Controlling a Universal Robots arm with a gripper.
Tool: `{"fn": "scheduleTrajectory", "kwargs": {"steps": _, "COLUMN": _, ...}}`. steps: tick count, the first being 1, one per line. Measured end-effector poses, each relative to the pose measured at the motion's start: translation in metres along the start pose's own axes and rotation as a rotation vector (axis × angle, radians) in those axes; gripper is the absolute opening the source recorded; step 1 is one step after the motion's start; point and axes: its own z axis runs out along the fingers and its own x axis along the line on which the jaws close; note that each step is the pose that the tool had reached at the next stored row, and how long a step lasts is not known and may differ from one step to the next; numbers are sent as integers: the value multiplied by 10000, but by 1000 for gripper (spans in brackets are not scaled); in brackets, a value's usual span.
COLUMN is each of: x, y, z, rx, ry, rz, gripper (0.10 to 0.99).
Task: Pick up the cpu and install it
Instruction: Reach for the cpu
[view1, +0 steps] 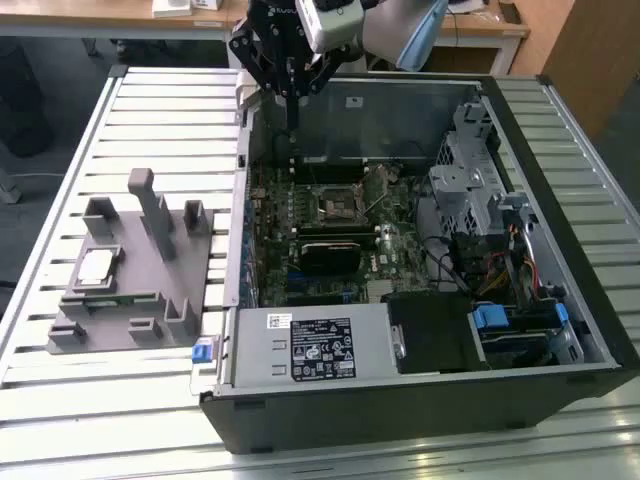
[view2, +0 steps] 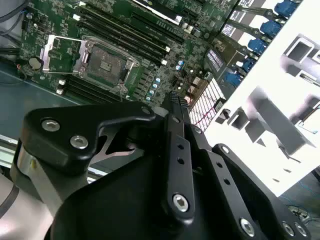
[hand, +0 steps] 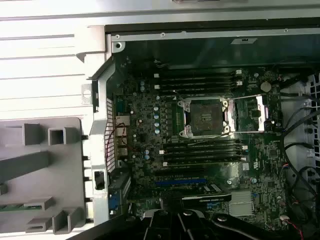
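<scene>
The cpu (view1: 97, 265), a small square chip with a pale silver top, lies in a pocket of the grey plastic fixture (view1: 130, 270) on the exterior view's left. It sits well apart from my gripper. My gripper (view1: 292, 118) hangs high over the far left corner of the open computer case, shut with nothing in it. In the second wrist view its fingers (view2: 173, 100) are pressed together. The motherboard's cpu socket (view1: 335, 205) (hand: 205, 116) (view2: 105, 62) stands bare inside the case, with its metal load plate (hand: 257, 112) swung open.
A silver power supply box (view1: 310, 345) with a white label fills the case's near side. A black ribbed card (view1: 335, 250) lies below the socket, and a metal drive cage (view1: 470, 190) with cables stands on the right. Everything rests on a slatted metal table (view1: 170, 110).
</scene>
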Motion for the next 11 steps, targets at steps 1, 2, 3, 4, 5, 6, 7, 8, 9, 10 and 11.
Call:
{"fn": "scheduleTrajectory", "kwargs": {"steps": 1, "x": 0, "y": 0, "z": 0, "rx": 0, "ry": 0, "rz": 0, "gripper": 106}}
{"fn": "scheduleTrajectory", "kwargs": {"steps": 2, "x": 0, "y": 0, "z": 0, "rx": 0, "ry": 0, "rz": 0, "gripper": 106}}
{"fn": "scheduleTrajectory", "kwargs": {"steps": 3, "x": 0, "y": 0, "z": 0, "rx": 0, "ry": 0, "rz": 0, "gripper": 106}}
{"fn": "scheduleTrajectory", "kwargs": {"steps": 4, "x": 0, "y": 0, "z": 0, "rx": 0, "ry": 0, "rz": 0, "gripper": 106}}
{"fn": "scheduleTrajectory", "kwargs": {"steps": 5, "x": 0, "y": 0, "z": 0, "rx": -1, "ry": 0, "rz": 0, "gripper": 106}}
{"fn": "scheduleTrajectory", "kwargs": {"steps": 6, "x": 0, "y": 0, "z": 0, "rx": 0, "ry": 0, "rz": 0, "gripper": 106}}
{"fn": "scheduleTrajectory", "kwargs": {"steps": 7, "x": 0, "y": 0, "z": 0, "rx": 0, "ry": 0, "rz": 0, "gripper": 106}}
{"fn": "scheduleTrajectory", "kwargs": {"steps": 8, "x": 0, "y": 0, "z": 0, "rx": 0, "ry": 0, "rz": 0, "gripper": 106}}
{"fn": "scheduleTrajectory", "kwargs": {"steps": 9, "x": 0, "y": 0, "z": 0, "rx": 0, "ry": 0, "rz": 0, "gripper": 106}}
{"fn": "scheduleTrajectory", "kwargs": {"steps": 10, "x": 4, "y": 0, "z": 0, "rx": 0, "ry": 0, "rz": 1, "gripper": 106}}
{"fn": "scheduleTrajectory", "kwargs": {"steps": 11, "x": 12, "y": -1, "z": -1, "rx": 0, "ry": 0, "rz": 1, "gripper": 106}}
